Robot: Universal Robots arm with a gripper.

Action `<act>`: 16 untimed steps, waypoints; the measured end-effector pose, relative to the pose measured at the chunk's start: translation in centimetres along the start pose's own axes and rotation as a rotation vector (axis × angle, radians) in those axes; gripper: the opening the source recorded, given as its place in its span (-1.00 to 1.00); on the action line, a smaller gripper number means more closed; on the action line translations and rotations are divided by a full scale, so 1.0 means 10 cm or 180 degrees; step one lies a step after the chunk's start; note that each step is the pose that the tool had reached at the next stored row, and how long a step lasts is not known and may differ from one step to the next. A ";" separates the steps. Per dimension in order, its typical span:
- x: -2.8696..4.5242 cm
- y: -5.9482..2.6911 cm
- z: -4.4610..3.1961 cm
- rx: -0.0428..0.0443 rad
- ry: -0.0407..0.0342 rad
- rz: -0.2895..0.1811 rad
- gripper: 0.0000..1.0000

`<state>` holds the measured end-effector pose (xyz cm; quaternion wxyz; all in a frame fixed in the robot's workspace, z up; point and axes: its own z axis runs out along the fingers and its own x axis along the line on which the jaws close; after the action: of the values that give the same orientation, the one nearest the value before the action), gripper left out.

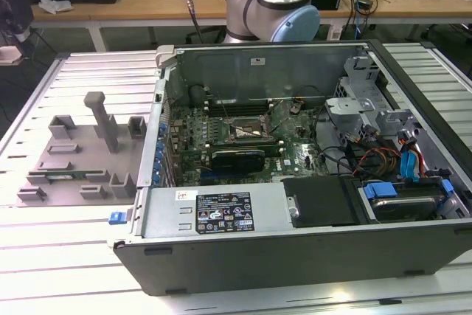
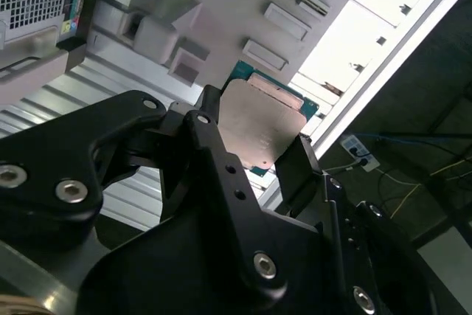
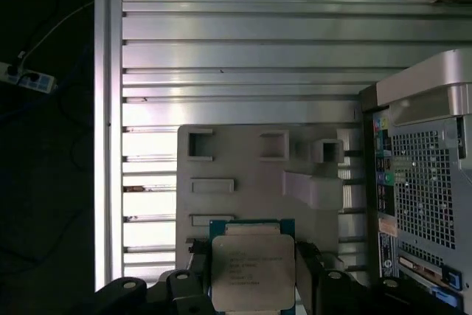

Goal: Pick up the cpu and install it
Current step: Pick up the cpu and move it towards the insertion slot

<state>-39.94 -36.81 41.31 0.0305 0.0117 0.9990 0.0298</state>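
Above the grey holder tray (image 3: 243, 156), the pincer (image 3: 253, 279) clamps the cpu (image 3: 253, 265).

The cpu (image 3: 253, 271) has a dull, brushed metal lid. The holder block (image 3: 243, 160) is matt grey plastic, and the tabletop (image 3: 258, 35) is ribbed metal with a bright sheen.

A robotics lab: cable-strewn benches (image 1: 110, 11), an opened computer case (image 1: 310, 252).
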 end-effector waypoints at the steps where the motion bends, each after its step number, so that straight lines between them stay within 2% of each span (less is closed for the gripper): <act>1: -0.019 0.000 0.001 0.0000 0.0000 0.0000 0.08; 9: -0.167 0.003 0.010 0.0000 0.0000 0.0000 0.08; 14: -0.328 0.007 0.020 0.0000 0.0000 0.0000 0.08; 16: -0.368 0.008 0.023 0.0000 0.0000 0.0000 0.08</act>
<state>-36.25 -36.81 41.31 0.0305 0.0117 0.9990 0.0299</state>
